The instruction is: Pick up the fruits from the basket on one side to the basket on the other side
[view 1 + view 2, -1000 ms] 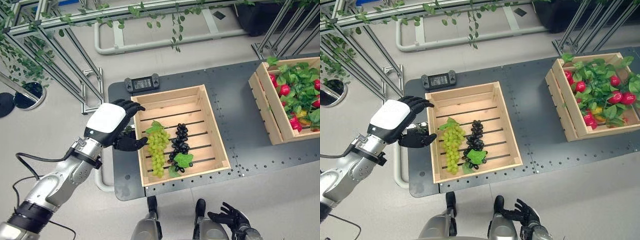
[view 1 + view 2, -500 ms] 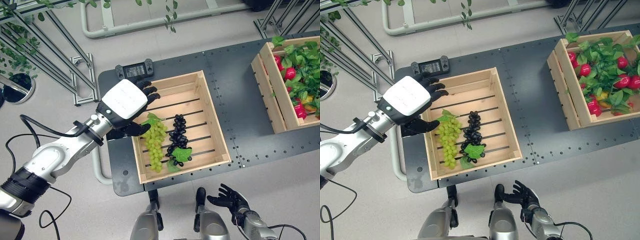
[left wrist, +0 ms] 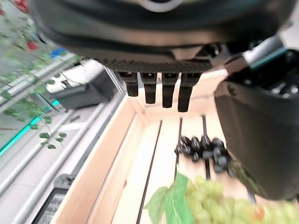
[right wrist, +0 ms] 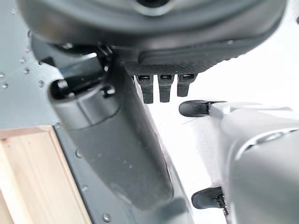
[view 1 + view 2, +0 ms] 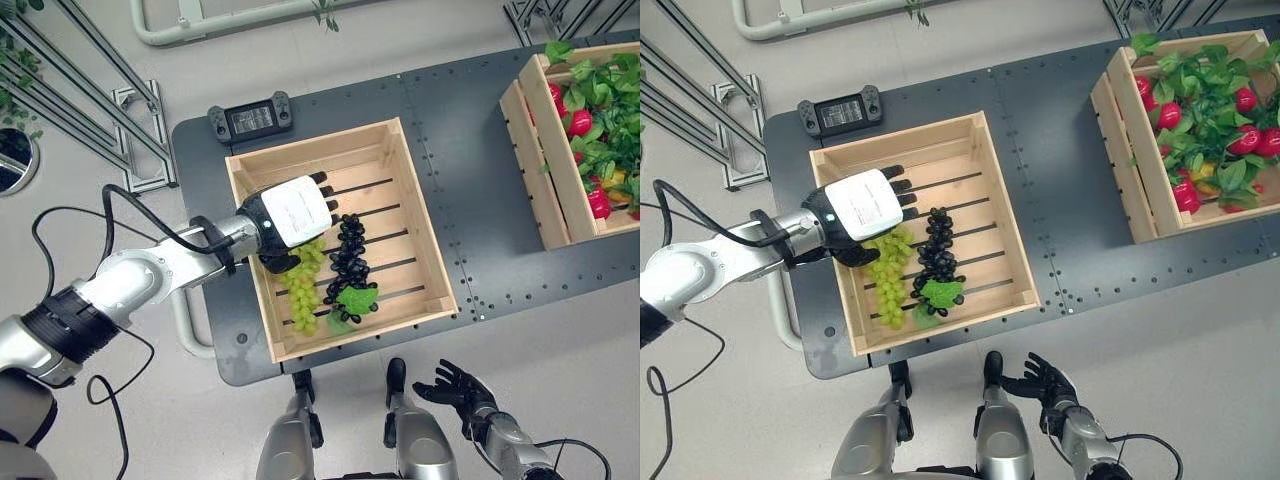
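Left hand [image 5: 292, 212] moved from crate's [image 5: 405, 190] left edge to over green grapes [image 5: 303, 290], frame centre, fingers straight; grasp next.

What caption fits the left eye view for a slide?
Left hand open over green grapes beside black grapes in a wooden crate.

Left hand [image 3: 161, 56] fingers straight above wooden crate [image 3: 100, 175]; inside crate, green grapes [image 3: 219, 203] beside black grapes [image 3: 203, 148].
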Controlling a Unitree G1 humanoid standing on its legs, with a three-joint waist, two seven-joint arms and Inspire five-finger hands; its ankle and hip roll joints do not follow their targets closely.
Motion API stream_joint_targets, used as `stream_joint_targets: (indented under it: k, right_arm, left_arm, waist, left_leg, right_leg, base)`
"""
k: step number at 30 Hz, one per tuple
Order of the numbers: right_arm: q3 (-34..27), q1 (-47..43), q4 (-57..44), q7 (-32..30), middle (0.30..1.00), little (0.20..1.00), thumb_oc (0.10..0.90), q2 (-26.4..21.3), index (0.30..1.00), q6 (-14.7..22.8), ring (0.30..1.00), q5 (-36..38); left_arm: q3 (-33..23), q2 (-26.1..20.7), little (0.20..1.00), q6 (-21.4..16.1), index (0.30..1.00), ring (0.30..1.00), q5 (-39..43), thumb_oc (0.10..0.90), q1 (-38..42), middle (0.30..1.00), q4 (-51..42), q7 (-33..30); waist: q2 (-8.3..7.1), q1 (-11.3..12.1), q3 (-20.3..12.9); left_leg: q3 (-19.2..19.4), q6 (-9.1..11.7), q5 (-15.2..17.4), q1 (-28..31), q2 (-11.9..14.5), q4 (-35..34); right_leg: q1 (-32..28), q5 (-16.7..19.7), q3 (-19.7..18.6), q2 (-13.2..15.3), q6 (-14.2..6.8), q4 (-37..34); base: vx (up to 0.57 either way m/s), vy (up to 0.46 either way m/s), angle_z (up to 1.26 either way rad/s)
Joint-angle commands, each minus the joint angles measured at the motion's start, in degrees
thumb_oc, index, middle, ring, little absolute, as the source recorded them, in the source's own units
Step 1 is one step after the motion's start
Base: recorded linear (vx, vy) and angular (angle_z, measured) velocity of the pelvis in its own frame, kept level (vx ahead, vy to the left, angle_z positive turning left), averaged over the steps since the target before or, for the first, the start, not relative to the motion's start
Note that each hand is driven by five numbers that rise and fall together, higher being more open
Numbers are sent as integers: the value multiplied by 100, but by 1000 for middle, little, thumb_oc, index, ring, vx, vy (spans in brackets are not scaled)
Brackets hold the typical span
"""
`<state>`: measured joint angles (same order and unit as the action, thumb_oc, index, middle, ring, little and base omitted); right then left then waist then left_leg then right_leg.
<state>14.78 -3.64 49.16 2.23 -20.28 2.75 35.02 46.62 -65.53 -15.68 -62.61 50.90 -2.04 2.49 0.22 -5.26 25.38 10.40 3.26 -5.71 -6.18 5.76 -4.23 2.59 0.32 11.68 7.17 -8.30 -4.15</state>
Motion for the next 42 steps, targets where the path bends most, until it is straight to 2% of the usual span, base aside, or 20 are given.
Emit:
stream_joint_targets:
  k: [1,7,11,15,18,22,25,29,30,33,34,38,40,42]
  right_arm:
    - [82,118,27,181,900,900,800,-253,900,322,900,357]
    - [104,5,91,164,900,900,800,-216,900,384,900,491]
    - [124,-67,141,160,900,900,800,-223,900,381,900,489]
    - [134,-108,191,143,900,900,800,-245,900,395,900,541]
    - [137,-154,206,201,900,900,800,-236,900,442,900,624]
    - [175,-208,200,193,900,900,800,-202,900,458,900,707]
    - [248,-246,241,240,900,900,800,-144,900,480,900,750]
    - [304,-290,291,259,900,900,800,-91,900,513,900,800]
    - [328,-327,317,268,900,900,800,-86,900,516,900,831]
    - [354,-349,321,250,900,900,800,-80,900,493,900,843]
    - [363,-332,282,215,900,900,800,-75,900,475,900,811]
    - [317,-288,197,152,900,900,800,-104,900,433,900,790]
    - [269,-308,203,158,900,900,800,-134,900,415,900,772]
    - [242,-322,215,168,900,900,800,-138,900,441,900,801]
  left_arm:
    - [-226,-206,900,-5,900,900,-12,800,728,900,-138,479]
    - [47,-204,900,-393,900,900,150,800,1218,900,-175,1436]
    - [254,-220,900,-379,900,900,344,800,1533,900,-124,2101]
    - [387,-243,900,-251,900,900,312,800,1751,900,-36,2259]
    - [444,-265,900,-275,900,900,303,800,1881,900,54,2135]
    - [519,-216,900,-36,900,900,-44,800,1947,900,316,1814]
    - [602,-85,900,338,900,900,-322,800,1968,900,639,1372]
    - [649,65,900,654,900,900,-479,800,1865,900,973,1032]
    - [663,140,900,869,900,900,-500,800,1829,900,1104,871]
    - [607,223,900,1204,900,900,-453,800,1712,900,1238,476]
    - [530,267,900,1424,900,900,-433,800,1628,900,1335,319]
    - [312,223,900,1410,900,900,-490,800,1392,900,1261,51]
    - [203,231,900,1360,900,900,-524,800,1283,900,1139,134]
    - [140,286,900,1462,900,900,-560,800,1204,900,1044,370]
  waist:
    - [-27,25,-206]
    - [-80,65,-67]
    - [-102,80,15]
    - [-119,101,79]
    - [-163,132,119]
    - [-241,145,156]
    - [-346,143,182]
    - [-410,134,210]
    - [-433,125,237]
    - [-441,117,254]
    - [-431,107,263]
    - [-376,126,286]
    - [-336,144,300]
    - [-305,152,302]
  left_leg:
    - [-1,-31,827,-385,-186,1195]
    - [-10,-38,868,-519,-179,1363]
    - [-15,-31,866,-586,-169,1416]
    - [-41,-14,868,-670,-148,1514]
    - [-49,-8,851,-693,-151,1497]
    - [-71,7,863,-784,-127,1567]
    - [-64,7,872,-796,-97,1563]
    - [-46,11,867,-795,-77,1549]
    - [-38,11,867,-802,-67,1554]
    - [-35,12,866,-786,-72,1547]
    - [-10,14,863,-764,-74,1524]
    - [-23,19,858,-760,-111,1515]
    - [-49,22,845,-772,-125,1509]
    - [-67,24,843,-772,-140,1500]
  right_leg:
    - [852,84,-383,3,59,856]
    - [882,106,-354,16,61,863]
    - [919,93,-348,-23,71,897]
    - [956,93,-320,-23,82,938]
    - [959,107,-297,-35,86,913]
    - [1034,114,-282,-53,88,950]
    - [1034,122,-288,-92,89,929]
    - [1058,138,-321,-133,85,927]
    - [1070,139,-337,-147,90,932]
    - [1068,138,-373,-165,103,928]
    - [1064,138,-384,-168,108,913]
    - [1056,129,-383,-156,121,908]
    - [1068,129,-365,-131,128,926]
    - [1068,124,-346,-111,129,935]
  base:
    - [0,0,0]
    - [-20,-27,3]
    - [-15,-11,1]
    - [0,0,0]
    - [0,0,0]
    - [-22,-38,1]
    - [-1,-41,0]
    - [0,-8,0]
    - [0,0,0]
    - [0,0,0]
    - [0,0,0]
    - [5,8,0]
    - [0,0,0]
    - [0,0,0]
